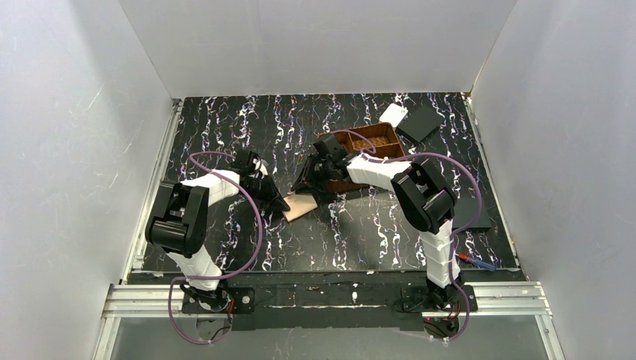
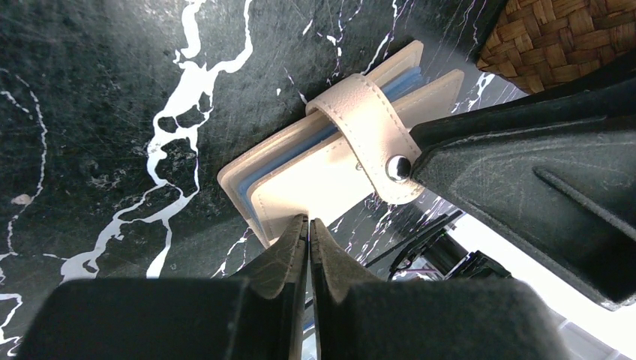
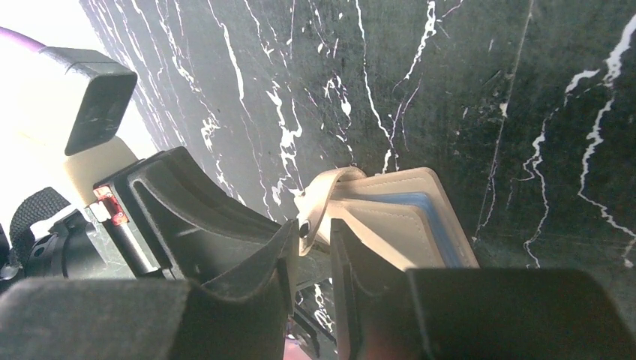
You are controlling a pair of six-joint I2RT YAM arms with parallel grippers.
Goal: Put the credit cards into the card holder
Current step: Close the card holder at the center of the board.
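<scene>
Card holder (image 1: 300, 208) (image 2: 315, 172) (image 3: 397, 217) folded, on table (image 1: 225, 127) centre | left gripper (image 1: 283, 204) (image 2: 308, 225) jaws clenched, tips at its 6 o'clock edge in left wrist view, pinch unconfirmed | right gripper (image 1: 313, 191) (image 3: 313, 240) jaws parted astride strap tab (image 2: 360, 120) at 3 o'clock

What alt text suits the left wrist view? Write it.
The shut left hand meets the near edge of the tan card holder on a black marbled table. The right hand reaches its strap snap.
</scene>
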